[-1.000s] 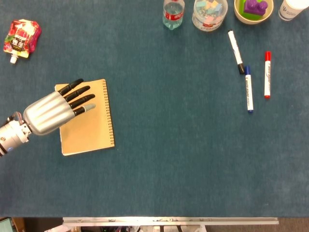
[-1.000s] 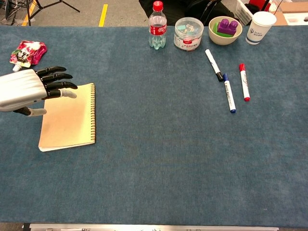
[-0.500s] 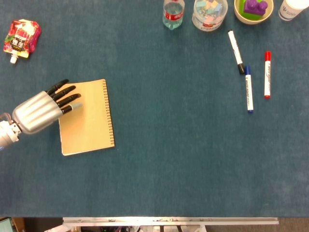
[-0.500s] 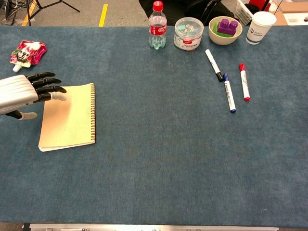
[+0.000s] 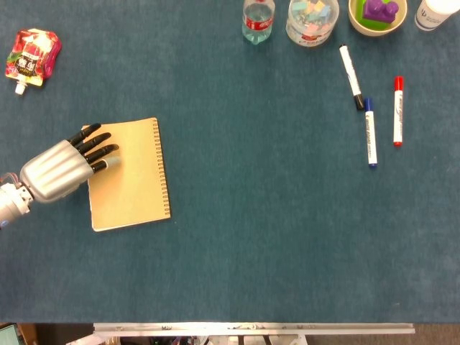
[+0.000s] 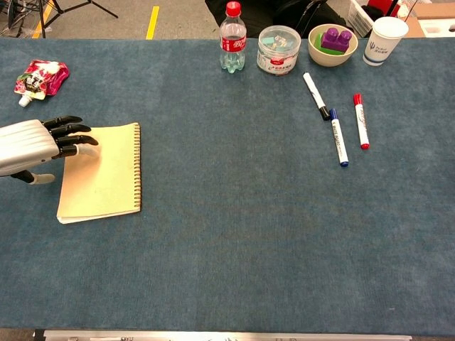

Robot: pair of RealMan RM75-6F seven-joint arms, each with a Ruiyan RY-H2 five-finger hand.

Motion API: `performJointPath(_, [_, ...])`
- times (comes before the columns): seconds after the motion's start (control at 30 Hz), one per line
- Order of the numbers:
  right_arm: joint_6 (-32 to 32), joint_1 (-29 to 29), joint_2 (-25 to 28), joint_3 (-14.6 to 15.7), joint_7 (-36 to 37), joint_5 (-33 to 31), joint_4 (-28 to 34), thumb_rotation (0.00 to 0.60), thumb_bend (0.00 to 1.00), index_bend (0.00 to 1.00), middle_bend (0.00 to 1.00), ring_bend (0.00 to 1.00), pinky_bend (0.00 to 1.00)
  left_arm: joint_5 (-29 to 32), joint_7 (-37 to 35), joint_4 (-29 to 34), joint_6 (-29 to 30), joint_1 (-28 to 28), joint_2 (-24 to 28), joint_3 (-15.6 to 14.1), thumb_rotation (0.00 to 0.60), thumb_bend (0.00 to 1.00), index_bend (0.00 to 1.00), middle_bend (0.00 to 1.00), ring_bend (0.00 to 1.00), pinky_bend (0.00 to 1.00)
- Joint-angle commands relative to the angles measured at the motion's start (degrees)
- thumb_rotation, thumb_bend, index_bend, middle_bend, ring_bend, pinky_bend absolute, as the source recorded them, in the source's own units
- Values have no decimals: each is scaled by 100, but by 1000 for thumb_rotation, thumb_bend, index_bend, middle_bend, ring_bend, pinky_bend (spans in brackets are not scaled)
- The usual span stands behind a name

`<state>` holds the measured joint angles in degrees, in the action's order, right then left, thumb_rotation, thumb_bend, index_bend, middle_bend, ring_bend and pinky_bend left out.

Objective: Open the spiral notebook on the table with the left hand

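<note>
A tan spiral notebook (image 5: pixel 133 175) (image 6: pixel 103 174) lies closed and flat on the blue table, with its wire binding along the right edge. My left hand (image 5: pixel 61 164) (image 6: pixel 35 142) is at the notebook's upper left corner, palm down. Its dark fingertips (image 5: pixel 100 141) reach over the cover's left edge and its fingers are apart, holding nothing. Whether the tips touch the cover is unclear. My right hand is in neither view.
A pink snack pouch (image 5: pixel 31 56) lies at the far left. Along the back stand a water bottle (image 5: pixel 258 20), a clear tub (image 5: pixel 311 20), a bowl with a purple block (image 5: pixel 377 14) and a paper cup (image 6: pixel 384 40). Three markers (image 5: pixel 370 108) lie at the right.
My left hand has drawn back to the left across the notebook, from covering its upper left part to reaching only over its left edge. The notebook has stayed closed.
</note>
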<state>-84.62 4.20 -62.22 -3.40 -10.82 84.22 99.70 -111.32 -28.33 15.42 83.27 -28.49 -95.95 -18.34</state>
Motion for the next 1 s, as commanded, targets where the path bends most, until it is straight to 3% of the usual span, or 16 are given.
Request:
performJointPath(0.03, [-20,-12,8,0,9,7,-1,600,392,347,293,222,306,54,-115,46,-40,-1,-26,14,600,180,166,138,64,41])
performJointPath(1.0, [-178,-122,6,-41,268,21,-222,600,392,347,289,222,306,327,-498,766,-162,-167,-119,111,600,176,164,135,64,41])
